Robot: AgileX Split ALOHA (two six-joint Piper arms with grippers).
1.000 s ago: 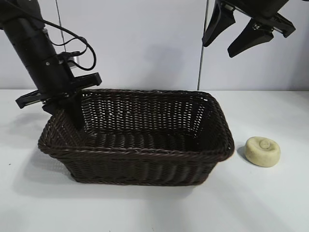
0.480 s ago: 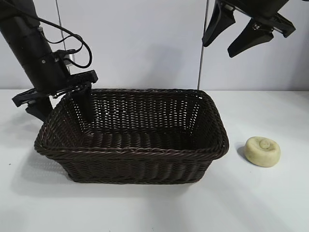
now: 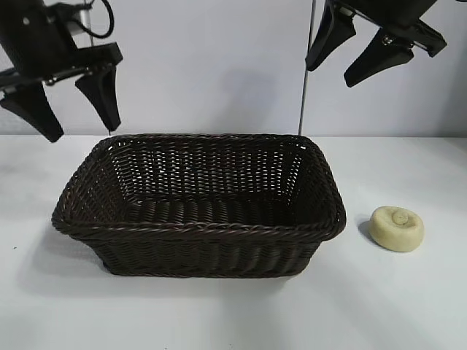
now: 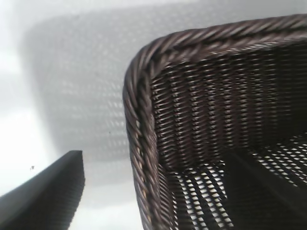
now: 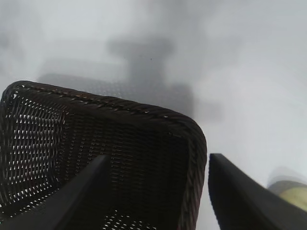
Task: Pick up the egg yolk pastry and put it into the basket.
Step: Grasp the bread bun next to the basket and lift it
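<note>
Arms run off the top; both gripper [image 3: 71, 111] [image 3: 343, 64] sets gape, egg yolk pastry [image 5: 293, 197] fully in frame.

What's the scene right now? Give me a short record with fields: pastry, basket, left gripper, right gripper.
pastry: egg yolk pastry lies on the table, right of the basket, outside it
basket: basket has nothing visible inside
left gripper: left gripper above the basket's left end, jaws open, holding nothing
right gripper: right gripper high over the basket's right end, jaws open, holding nothing
</note>
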